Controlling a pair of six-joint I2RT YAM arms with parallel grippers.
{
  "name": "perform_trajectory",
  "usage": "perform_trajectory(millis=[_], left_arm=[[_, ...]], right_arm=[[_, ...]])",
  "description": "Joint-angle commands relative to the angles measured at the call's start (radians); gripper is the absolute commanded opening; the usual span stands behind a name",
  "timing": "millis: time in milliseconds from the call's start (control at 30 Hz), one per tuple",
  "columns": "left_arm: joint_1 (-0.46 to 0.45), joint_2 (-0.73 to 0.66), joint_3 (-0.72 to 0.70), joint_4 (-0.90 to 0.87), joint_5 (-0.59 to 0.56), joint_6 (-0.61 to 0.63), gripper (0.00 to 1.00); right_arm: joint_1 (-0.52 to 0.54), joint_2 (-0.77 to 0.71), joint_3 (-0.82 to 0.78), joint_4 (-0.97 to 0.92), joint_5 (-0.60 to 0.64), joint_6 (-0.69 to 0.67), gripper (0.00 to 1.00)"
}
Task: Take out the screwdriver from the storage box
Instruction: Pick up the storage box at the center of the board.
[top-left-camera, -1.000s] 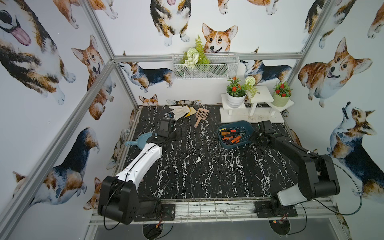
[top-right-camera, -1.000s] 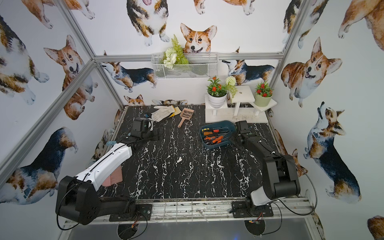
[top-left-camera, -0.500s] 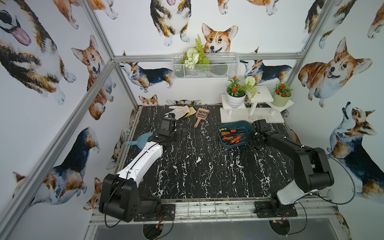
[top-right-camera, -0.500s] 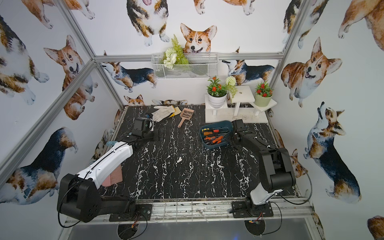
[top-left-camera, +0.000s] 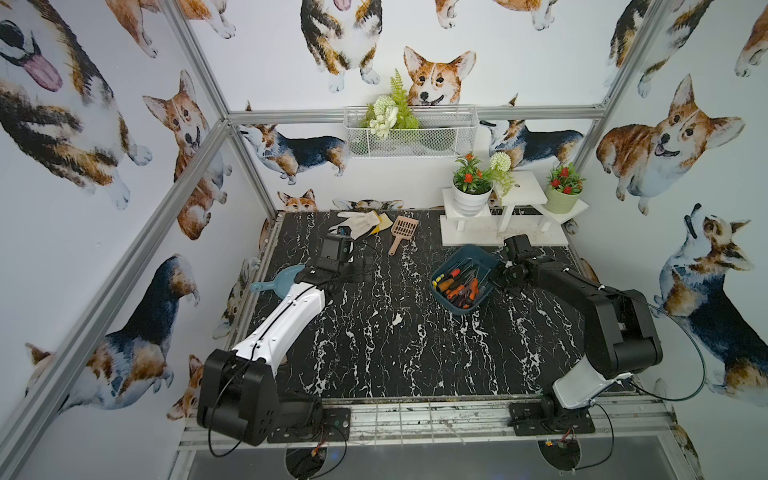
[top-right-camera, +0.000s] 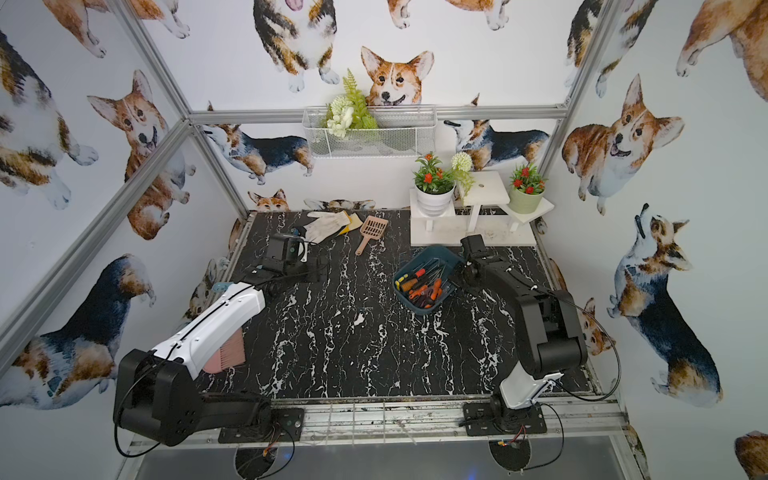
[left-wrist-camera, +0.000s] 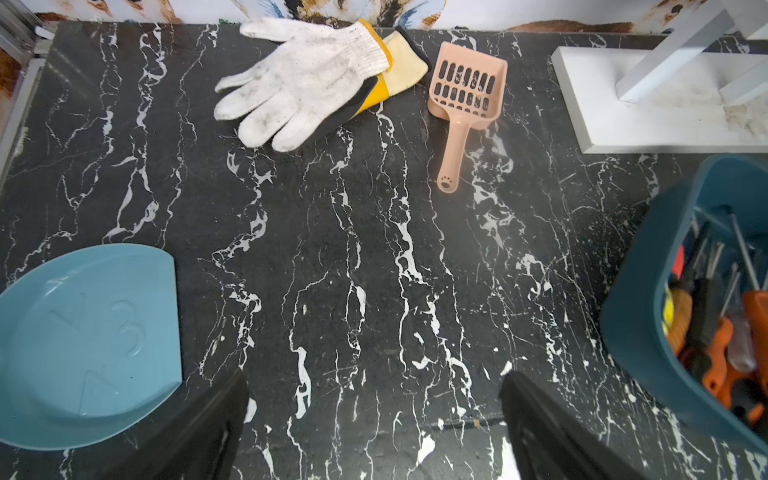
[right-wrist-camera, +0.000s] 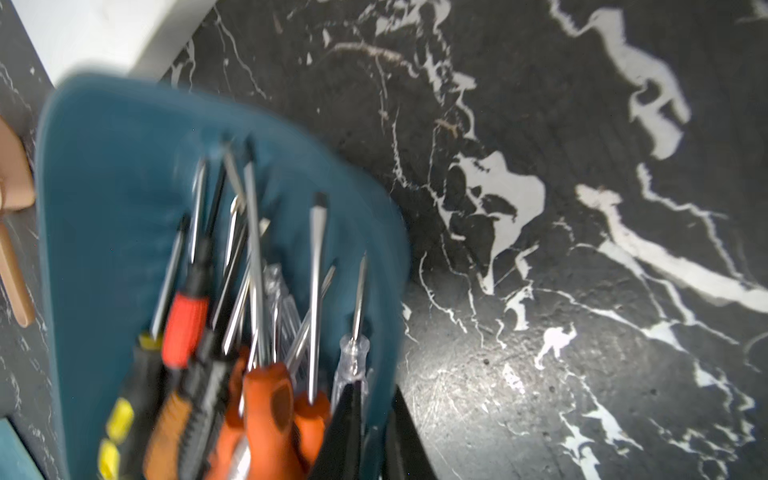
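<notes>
The storage box is a dark teal tray on the black marble table, right of centre in both top views, also. Several screwdrivers with orange, red and black handles lie piled in it, blurred in the right wrist view. My right gripper is at the box's right side, shut on its wall, one finger inside beside a clear-handled screwdriver and one outside. My left gripper hangs open over bare table at the left, holding nothing.
A light blue dustpan lies by the left gripper. A white glove and a pink slotted scoop lie at the back. A white plant stand stands just behind the box. A pink brush lies under the left arm.
My right gripper has gone from open to shut, closing on the box's right wall after moving in toward it. The left arm has barely moved.
</notes>
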Motion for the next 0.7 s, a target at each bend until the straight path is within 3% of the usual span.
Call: perform_trajectory(millis=[0, 233, 667], left_arm=[[-0.001, -0.001, 0.009, -0.021, 0.023, -0.005, 1.00], [-0.002, 0.020, 0.017, -0.033, 0.055, -0.014, 1.00], [-0.011, 0.120, 0.114, -0.088, 0.178, -0.045, 1.00]], right_arm=[[0.002, 0.011, 0.006, -0.106, -0.006, -0.117, 0.04], [0.023, 0.067, 0.064, -0.135, -0.078, -0.182, 0.00], [0.182, 0.242, 0.316, -0.172, -0.112, -0.253, 0.00]])
